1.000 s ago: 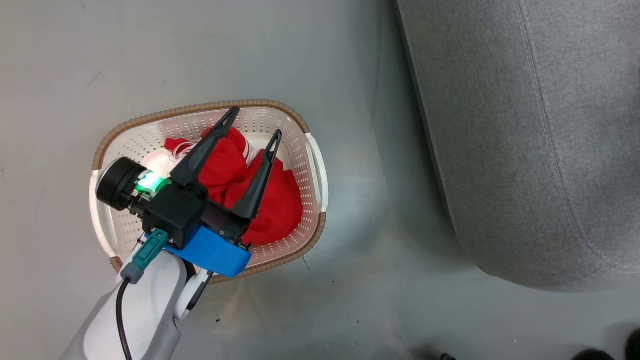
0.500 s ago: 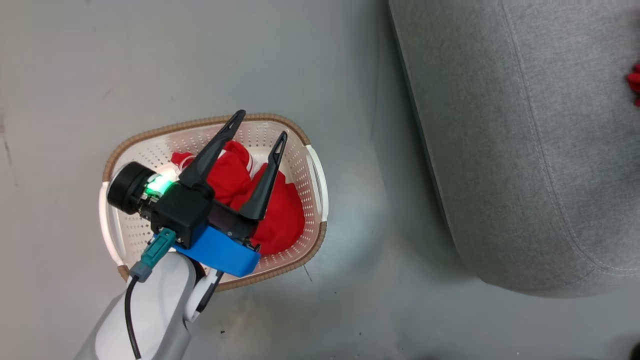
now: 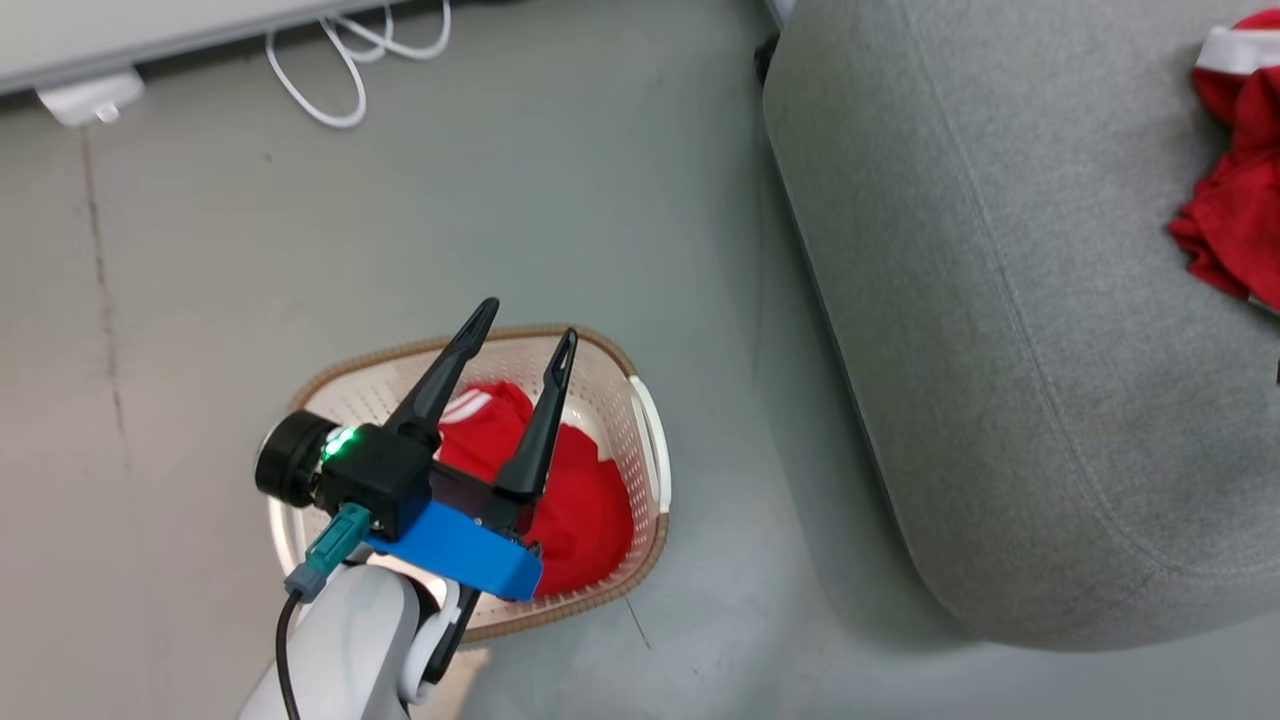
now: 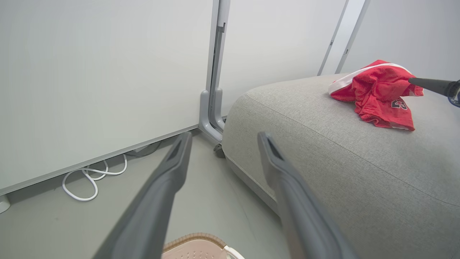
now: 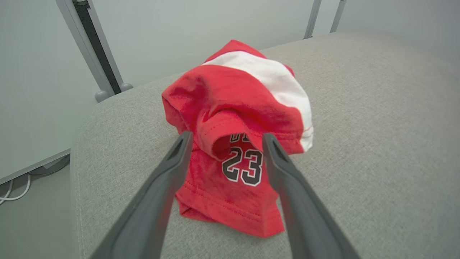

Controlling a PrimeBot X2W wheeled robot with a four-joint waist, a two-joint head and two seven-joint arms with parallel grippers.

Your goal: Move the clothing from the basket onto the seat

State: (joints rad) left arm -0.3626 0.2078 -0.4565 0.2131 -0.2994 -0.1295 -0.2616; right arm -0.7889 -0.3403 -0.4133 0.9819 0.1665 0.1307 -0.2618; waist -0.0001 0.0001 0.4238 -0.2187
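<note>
The basket [image 3: 612,420] stands on the floor left of the seat [image 3: 1000,300], with one red piece of clothing [image 3: 590,510] bunched inside. My left gripper [image 3: 530,320] hovers above the basket, open and empty, fingers pointing past its far rim. The red jersey [image 5: 233,93], printed with 23, lies crumpled on the seat [image 5: 377,126]. My right gripper [image 5: 227,135] is open just in front of the jersey, one finger on each side of its folded hem, holding nothing. In the left wrist view, the jersey [image 4: 377,93] lies on the seat with a right fingertip [image 4: 431,84] beside it.
A looped white cable [image 3: 340,60] lies on the floor by the white wall panel. A grey partition post foot [image 4: 210,122] stands at the seat's far corner. Bare grey floor [image 3: 720,300] separates the basket from the seat.
The head camera has moved, so the basket sits lower in its view, and the cable and the jersey on the seat have come into view. My left gripper stays open over the basket.
</note>
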